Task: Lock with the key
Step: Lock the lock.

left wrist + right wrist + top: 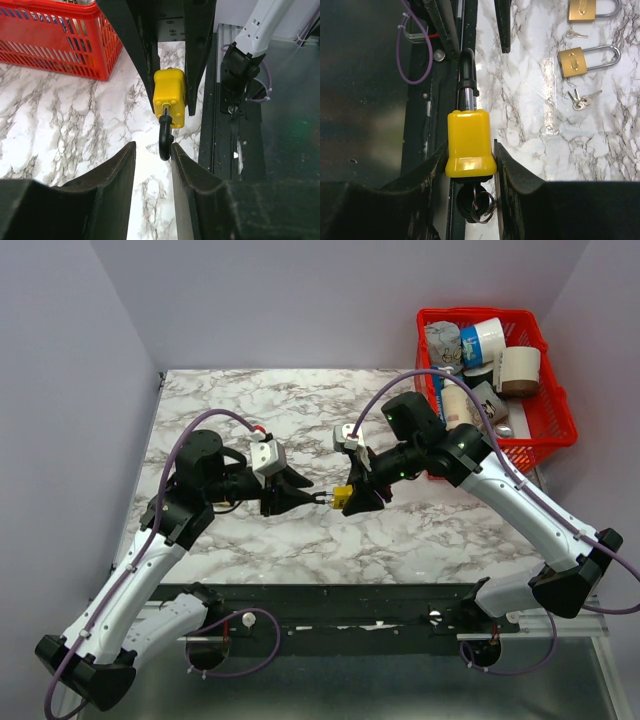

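Right gripper (470, 156) is clamped on the chunky yellow plastic padlock (468, 132), pretty much dead centre of the overhead frame, over the white marble table (250, 410). A black key on a ring (476, 202) sits at the lock's base. Left gripper (152, 147) is partly open, with the black-sleeved shackle (165, 136) between its tips, not pinched.

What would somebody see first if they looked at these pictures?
Probably the bright yellow padlock, gripped by the right gripper over the front of the marble table, with the left gripper open right at its black hook. Next, the red basket of odds and ends at the table's far right corner.
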Tool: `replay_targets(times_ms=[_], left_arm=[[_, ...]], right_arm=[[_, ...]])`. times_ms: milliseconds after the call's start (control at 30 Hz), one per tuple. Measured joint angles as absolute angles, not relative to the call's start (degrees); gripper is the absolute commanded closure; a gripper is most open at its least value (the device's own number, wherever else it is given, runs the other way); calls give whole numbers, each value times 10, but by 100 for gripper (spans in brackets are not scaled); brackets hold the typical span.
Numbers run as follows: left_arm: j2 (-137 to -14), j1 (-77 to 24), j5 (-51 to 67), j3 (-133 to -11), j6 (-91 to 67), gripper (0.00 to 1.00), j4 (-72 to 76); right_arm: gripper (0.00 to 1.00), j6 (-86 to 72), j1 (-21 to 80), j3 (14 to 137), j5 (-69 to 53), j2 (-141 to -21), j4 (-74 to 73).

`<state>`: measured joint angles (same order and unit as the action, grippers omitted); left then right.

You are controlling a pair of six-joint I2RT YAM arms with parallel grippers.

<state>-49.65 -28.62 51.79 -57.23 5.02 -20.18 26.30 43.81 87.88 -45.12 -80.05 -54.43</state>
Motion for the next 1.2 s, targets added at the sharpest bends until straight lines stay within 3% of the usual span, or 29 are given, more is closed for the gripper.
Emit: replay_targets(times_ms=[300,367,600,733,1200], left_arm=[[-502,-294,519,-557,35,57,-186],[-502,-294,519,-555,34,61,-185],[-502,-310,518,-549,28,90,-177],[-504,-316,514,-549,20,99,-172],[-525,-330,500,-548,-36,100,-150]], right_arm=[[100,255,438,879,-451,-801,-536],[99,255,438,879,-451,-801,-535],[99,255,438,879,-451,-801,-528],[99,253,438,879,-451,-800,-529],[99,239,434,874,-432,-795,-533]])
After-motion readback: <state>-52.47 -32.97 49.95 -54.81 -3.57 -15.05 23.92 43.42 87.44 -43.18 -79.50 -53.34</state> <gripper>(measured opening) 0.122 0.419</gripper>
